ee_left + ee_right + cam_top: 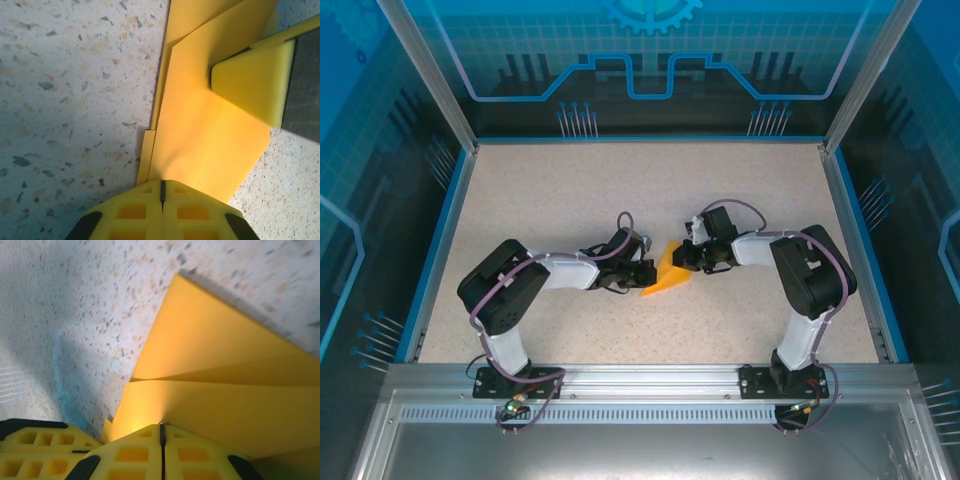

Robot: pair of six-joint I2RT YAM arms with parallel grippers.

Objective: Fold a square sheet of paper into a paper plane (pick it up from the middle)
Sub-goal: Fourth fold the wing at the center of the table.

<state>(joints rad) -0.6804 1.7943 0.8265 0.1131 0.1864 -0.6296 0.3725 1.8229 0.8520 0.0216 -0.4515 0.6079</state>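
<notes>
**Paper plane pinched at both ends, mid-tabletop**

The paper plane (pixel 665 273) is thin, matte orange-yellow paper w/ no marks. It is part-folded into a flat wedge w/ a pointed tip. Left wrist view: paper plane (pixel 210 135) shows stacked layers, straight cut edges and a narrow strip of lower layer sticking out along its left side. Right wrist view: paper plane (pixel 215 365) has sharp creases fanning out from one point, w/ a triangular flap on top and flat panels below.

In the top view it sits near the centre of the tabletop (pixel 570 200), btwn the two end effectors and touching both. Can't tell if it rests on the surface or hangs just above it.

The left end effector (pixel 642 275) meets its left side. In its own wrist view the left end effector (pixel 162 192) has yellow ribbed fingers pressed together w/ only a thin dark seam btwn them, and the paper runs right into the tips, so it is pinching the paper plane.

The right end effector (pixel 683 258) meets the opposite side. Its own view shows the right end effector (pixel 162 432) fingers also pressed together, nipping a paper edge. In the left wrist view one smooth yellow pad (pixel 250 85) lies against the upper paper layer.

The tabletop (pixel 65 100) is hard, pale, speckled like terrazzo w/ grey and tan flecks. It is edged by a blue rim (pixel 438 250).
</notes>
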